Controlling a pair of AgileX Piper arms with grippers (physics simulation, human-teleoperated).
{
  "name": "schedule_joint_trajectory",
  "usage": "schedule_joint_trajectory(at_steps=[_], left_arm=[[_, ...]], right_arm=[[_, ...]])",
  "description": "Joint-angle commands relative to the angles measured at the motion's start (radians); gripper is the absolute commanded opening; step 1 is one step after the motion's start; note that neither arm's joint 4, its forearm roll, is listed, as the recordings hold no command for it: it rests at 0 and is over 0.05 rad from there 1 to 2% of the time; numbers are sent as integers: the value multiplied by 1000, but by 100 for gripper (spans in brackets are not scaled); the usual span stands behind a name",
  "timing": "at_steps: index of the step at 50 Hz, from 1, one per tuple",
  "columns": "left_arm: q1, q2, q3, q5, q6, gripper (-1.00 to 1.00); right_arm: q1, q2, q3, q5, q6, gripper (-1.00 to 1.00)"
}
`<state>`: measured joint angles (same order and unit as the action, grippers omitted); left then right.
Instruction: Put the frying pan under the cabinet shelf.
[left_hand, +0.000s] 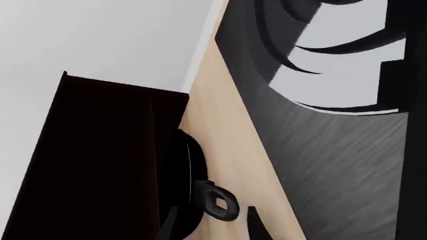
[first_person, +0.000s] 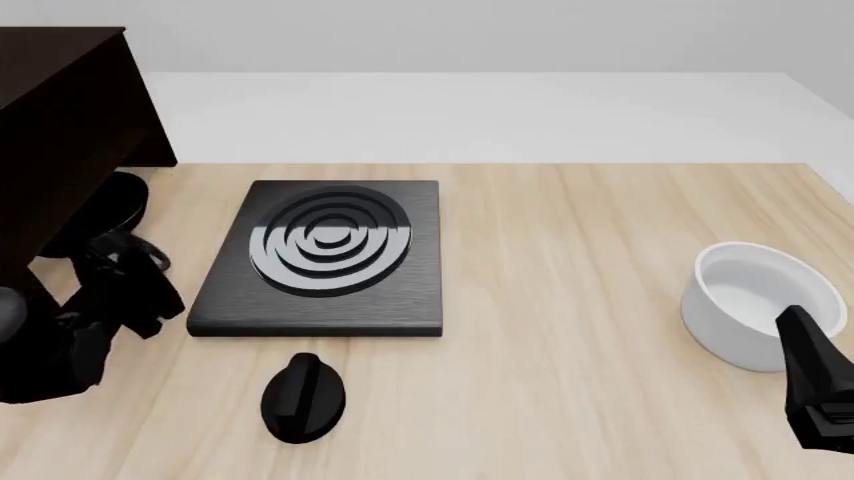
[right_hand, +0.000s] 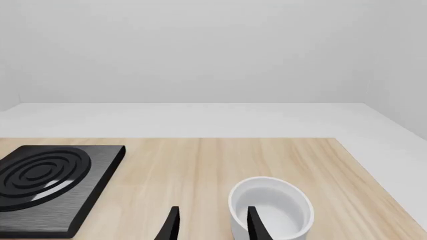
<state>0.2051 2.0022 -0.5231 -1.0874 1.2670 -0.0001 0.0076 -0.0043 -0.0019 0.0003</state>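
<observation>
The frying pan (first_person: 118, 198) lies on the table at the far left, its round black body partly tucked under the dark cabinet shelf (first_person: 67, 110). Its handle (first_person: 143, 257) points out toward my left gripper (first_person: 134, 278). In the left wrist view the pan's rim (left_hand: 191, 165) shows beneath the cabinet shelf (left_hand: 100, 160), and the handle's ring end (left_hand: 221, 205) sits just ahead of my left gripper (left_hand: 212, 227). The jaws are open and touch nothing. My right gripper (first_person: 817, 395) hovers open at the near right, next to the white bowl (first_person: 754, 300).
A black square stove plate (first_person: 327, 255) with concentric rings lies left of centre, close to the pan. A small black knob (first_person: 304, 398) sits in front of it. In the right wrist view the white bowl (right_hand: 270, 210) stands just beyond the open fingers (right_hand: 253, 225).
</observation>
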Motion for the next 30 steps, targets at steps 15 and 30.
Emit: schedule_joint_trajectory(at_steps=[15,30], left_arm=[[-57,-271,102,85,89,100],[-116,-480,153,161,81,100]], right_arm=[[0,0,0,0,0,100],[0,0,0,0,0,100]])
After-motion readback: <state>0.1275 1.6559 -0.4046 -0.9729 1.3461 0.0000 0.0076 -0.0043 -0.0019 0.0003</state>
